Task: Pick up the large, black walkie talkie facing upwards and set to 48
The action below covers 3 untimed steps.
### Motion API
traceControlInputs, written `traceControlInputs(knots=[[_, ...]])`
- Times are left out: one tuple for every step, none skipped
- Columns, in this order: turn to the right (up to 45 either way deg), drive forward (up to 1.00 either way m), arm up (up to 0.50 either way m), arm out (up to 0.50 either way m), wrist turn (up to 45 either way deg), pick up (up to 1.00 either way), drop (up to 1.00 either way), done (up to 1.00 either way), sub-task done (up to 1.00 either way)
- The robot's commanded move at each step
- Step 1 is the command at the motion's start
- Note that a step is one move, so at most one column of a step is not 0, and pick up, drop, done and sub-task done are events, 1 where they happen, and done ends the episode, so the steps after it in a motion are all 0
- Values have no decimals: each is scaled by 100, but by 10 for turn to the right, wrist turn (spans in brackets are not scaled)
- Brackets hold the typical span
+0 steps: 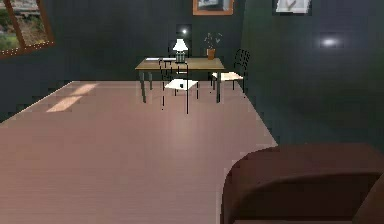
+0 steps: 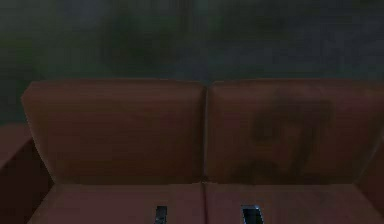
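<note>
Two small dark oblong things lie on the seat of a reddish-brown sofa (image 2: 205, 130), at the arm side view's bottom edge. One (image 2: 160, 213) lies left of the seam between the seat cushions, the other (image 2: 250, 212) right of it. Both are cut off by the picture's edge. They are too small to tell whether either is the walkie talkie.
The sofa's arm (image 1: 305, 185) bulges into the forward view's bottom right. Bare brown floor (image 1: 130, 140) runs ahead to a wooden table (image 1: 180, 66) at the far wall, bearing a lamp (image 1: 180, 46) and a potted plant (image 1: 211, 45). Two chairs (image 1: 180, 88) (image 1: 232, 73) stand by it. A window (image 1: 22, 25) is at top left.
</note>
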Motion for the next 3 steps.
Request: traceControlInputs(knots=[[0,0,0,4,0,0,0,0,0],[0,0,0,0,450,0,0,0,0],[0,0,0,0,450,0,0,0,0]])
